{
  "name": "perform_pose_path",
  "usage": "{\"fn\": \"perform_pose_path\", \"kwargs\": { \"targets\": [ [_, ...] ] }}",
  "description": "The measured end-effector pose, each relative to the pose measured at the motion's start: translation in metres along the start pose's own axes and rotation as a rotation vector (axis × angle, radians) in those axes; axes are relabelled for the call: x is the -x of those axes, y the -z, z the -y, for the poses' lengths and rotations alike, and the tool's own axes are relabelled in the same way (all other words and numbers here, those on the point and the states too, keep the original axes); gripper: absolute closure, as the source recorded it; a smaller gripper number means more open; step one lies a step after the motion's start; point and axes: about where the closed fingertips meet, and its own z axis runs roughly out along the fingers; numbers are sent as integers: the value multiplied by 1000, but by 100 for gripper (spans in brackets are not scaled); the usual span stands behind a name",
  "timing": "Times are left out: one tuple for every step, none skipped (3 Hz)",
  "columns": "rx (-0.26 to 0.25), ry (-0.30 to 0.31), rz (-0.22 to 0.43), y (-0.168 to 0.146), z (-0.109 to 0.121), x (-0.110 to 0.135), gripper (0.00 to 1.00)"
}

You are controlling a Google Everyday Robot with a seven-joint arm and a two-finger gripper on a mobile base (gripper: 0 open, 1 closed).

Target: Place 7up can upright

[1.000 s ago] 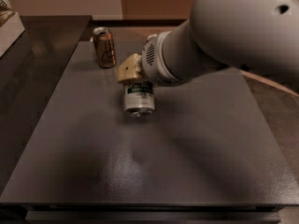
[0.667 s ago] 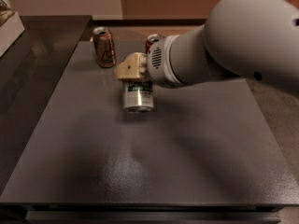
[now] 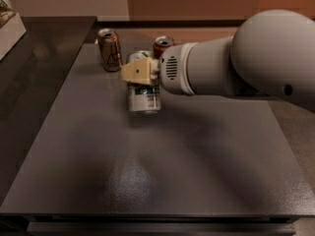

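Observation:
The 7up can (image 3: 144, 98), silver-white with green lettering, is held upright or nearly so over the far middle of the dark table (image 3: 147, 171). Its base is a few centimetres above the surface. My gripper (image 3: 140, 73), with cream-coloured fingers, reaches in from the right and is shut around the can's upper half, hiding part of it. The can's top rim shows just behind the fingers. The big grey arm (image 3: 236, 68) fills the upper right of the camera view.
A brown-gold can (image 3: 109, 49) stands upright at the far left of the table. A red can (image 3: 162, 45) stands behind the gripper, partly hidden by the arm. A pale box (image 3: 7, 26) sits on the dark counter at the far left.
The can, which was tipped with its end towards the camera, has been turned to stand upright in the gripper. The arm has swung lower and to the right.

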Motion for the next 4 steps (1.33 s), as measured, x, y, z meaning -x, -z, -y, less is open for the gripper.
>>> {"fn": "perform_pose_path", "kwargs": {
  "targets": [
    [-1, 91, -2, 1, 3, 0, 100],
    [-1, 91, -2, 1, 3, 0, 100],
    [8, 118, -63, 2, 2, -4, 100],
    [4, 140, -167, 0, -2, -8, 100]
  ]
}}
